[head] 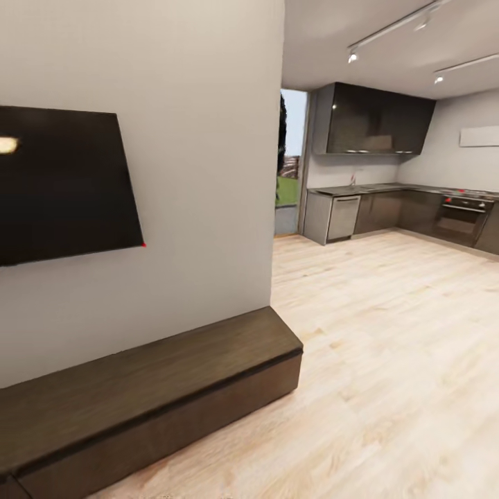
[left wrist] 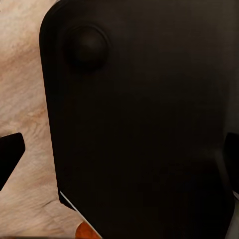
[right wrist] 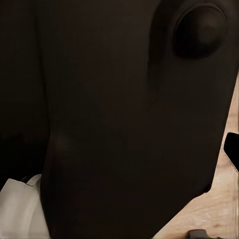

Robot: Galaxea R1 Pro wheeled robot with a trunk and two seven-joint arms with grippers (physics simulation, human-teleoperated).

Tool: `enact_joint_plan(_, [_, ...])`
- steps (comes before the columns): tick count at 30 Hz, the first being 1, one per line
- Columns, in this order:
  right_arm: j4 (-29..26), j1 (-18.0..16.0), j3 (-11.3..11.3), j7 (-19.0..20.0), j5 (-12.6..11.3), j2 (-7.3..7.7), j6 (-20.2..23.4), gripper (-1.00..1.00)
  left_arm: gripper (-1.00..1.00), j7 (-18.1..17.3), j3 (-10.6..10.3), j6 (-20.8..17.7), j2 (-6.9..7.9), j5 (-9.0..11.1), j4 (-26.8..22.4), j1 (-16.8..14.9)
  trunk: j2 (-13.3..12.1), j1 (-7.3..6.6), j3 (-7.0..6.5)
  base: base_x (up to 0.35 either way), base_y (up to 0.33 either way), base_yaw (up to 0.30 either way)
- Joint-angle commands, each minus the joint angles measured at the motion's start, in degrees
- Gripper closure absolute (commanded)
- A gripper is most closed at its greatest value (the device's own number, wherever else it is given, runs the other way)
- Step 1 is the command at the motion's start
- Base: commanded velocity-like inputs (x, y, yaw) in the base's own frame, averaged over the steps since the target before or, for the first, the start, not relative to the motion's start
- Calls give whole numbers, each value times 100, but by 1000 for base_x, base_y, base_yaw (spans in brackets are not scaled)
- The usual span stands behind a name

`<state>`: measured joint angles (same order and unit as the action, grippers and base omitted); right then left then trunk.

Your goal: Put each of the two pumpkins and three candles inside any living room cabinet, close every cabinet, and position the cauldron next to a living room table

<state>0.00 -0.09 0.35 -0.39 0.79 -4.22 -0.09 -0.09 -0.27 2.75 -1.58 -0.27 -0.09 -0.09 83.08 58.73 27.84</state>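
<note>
Cabinet [head: 149, 388]: low, long, dark-brown wood, flat top, sits against the grey wall [head: 201, 173] at near left in the head view, running from the near left corner toward the middle. Its front looks shut, top bare. Black TV screen [head: 66, 184] hangs on the wall above it, left side. Pale wood floor [head: 388, 360] spreads right and far. Far right: dark grey kitchen units [head: 398, 211] with upper cupboards [head: 374, 118], oven [head: 464, 218], and a doorway [head: 291, 163] with green outdoors behind it. Ceiling track lights [head: 388, 31] top right.

Left wrist view: big dark robot body panel [left wrist: 144, 124] blocks most of it, wood floor beside it, a small orange sliver [left wrist: 85, 231] at the edge, too little to say what it is. Two dark fingers [left wrist: 10, 154] of the left end effector poke in, one at each side edge, wide apart; cannot tell if it holds anything.

Right wrist view: dark robot panel [right wrist: 124, 119] close up, strip of floor, white part [right wrist: 20, 209] at a corner. Right end effector state cannot be told either.
</note>
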Motion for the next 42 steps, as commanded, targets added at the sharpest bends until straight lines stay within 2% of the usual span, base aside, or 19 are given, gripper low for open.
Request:
enact_joint_plan(1, [0,0,0,-2,0,0,0,-100,-100,0,0,-1,0,0,0,0,0,0,4,0,0,282])
enact_joint_plan(6, [0,0,-4,-51,-8,-1,-3,-100,-100,1,-2,46,0,-6,0,0,0,0,26,0,0,274])
enact_joint_plan(14, [0,0,-24,-366,-42,-1,-29,-100,-100,21,-53,189,0,-35,0,0,0,0,68,0,0,260])
enact_joint_plan(20, [0,0,-68,-438,-93,0,-507,-100,-100,38,-62,199,0,-43,0,0,0,0,104,34,-45,237])
enact_joint_plan(24, [0,0,-68,-443,-103,0,-617,-100,-100,43,-66,199,0,-44,0,0,0,0,127,80,-129,217])
enact_joint_plan(42, [0,0,-54,-432,-96,81,-635,-100,-100,45,-69,206,10,-47,0,0,0,0,137,91,-141,22])
